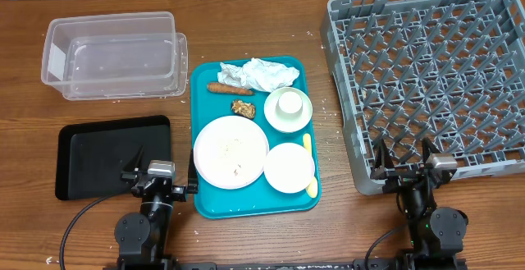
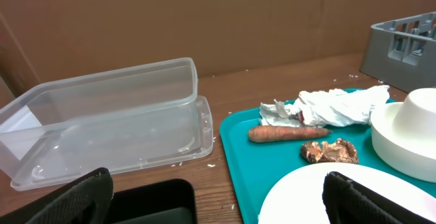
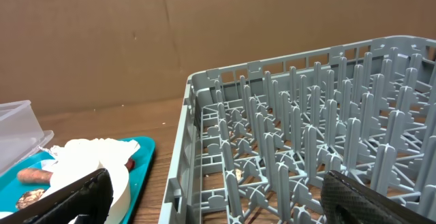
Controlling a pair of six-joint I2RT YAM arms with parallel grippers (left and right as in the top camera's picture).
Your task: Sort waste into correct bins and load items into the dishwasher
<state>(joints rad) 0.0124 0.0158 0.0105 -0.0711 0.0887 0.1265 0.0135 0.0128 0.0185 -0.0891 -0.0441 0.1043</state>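
Note:
A teal tray (image 1: 205,98) holds the crumpled napkin (image 1: 258,75), the orange-brown food stick (image 1: 231,89), the brown lump (image 1: 243,107), a white bowl (image 1: 288,116) with a cup (image 1: 289,102) in it, the dinner plate (image 1: 231,152) with rice grains, a smaller dish (image 1: 289,167) and the yellow spoon (image 1: 309,165). The clear tub (image 1: 115,57) and black tray (image 1: 98,155) lie to its left, the grey dish rack (image 1: 435,73) to its right. My left gripper (image 1: 164,162) (image 2: 218,203) stands open between black tray and plate. My right gripper (image 1: 403,157) (image 3: 225,203) stands open at the rack's near edge.
Loose white crumbs dot the wooden table around the teal tray and beside the tub (image 2: 102,129). A brown cardboard wall (image 2: 204,20) stands behind the table. The rack's upright pegs (image 3: 306,149) rise right in front of my right gripper.

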